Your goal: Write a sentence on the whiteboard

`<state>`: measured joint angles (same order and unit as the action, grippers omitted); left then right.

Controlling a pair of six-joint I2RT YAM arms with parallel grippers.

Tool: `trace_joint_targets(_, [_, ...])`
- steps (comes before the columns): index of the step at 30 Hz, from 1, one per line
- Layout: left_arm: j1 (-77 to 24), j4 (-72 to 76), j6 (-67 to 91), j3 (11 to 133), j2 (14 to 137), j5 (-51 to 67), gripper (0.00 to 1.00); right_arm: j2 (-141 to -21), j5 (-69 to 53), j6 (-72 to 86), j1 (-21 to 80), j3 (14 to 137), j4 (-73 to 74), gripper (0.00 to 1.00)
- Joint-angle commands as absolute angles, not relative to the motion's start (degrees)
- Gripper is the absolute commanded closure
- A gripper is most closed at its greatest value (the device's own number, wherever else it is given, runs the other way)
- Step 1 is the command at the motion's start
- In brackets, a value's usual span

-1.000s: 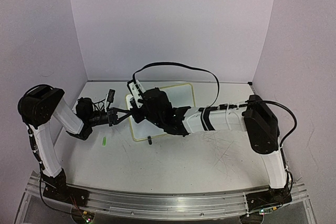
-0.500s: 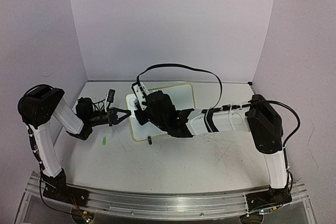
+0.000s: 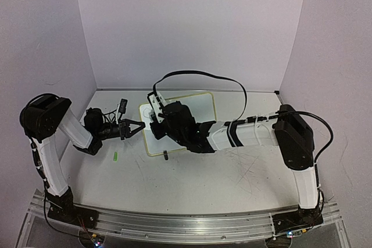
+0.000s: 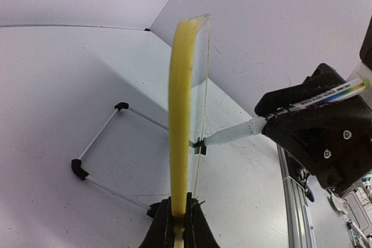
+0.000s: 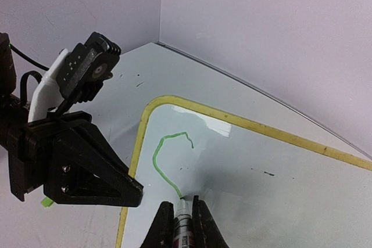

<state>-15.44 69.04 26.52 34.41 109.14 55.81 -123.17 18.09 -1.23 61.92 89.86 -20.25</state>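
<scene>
Scratched white table (image 3: 203, 178), lilac walls. Small yellow-framed whiteboard (image 3: 200, 107) stands propped mid-table: judged light, rigid, tip-prone; hold by frame edge. Left gripper (image 4: 178, 233) clamped on left frame edge. Right gripper (image 5: 183, 213) closed around white marker pen (image 4: 325, 96), tip on board at end of green stroke (image 5: 165, 155).
</scene>
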Motion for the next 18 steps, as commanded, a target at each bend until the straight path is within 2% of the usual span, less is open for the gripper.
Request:
trace_joint_targets(1, [-15.62, 68.70, 24.64, 34.98, 107.55, 56.43, 1.00, -121.92, 18.74, -0.44, 61.87, 89.56, -19.51, 1.00])
trace_joint_targets(18, [-15.68, 68.24, 24.26, 35.07, 107.48, 56.45, 1.00, -124.20, 17.57, 2.02, 62.40, 92.17, -18.72, 1.00])
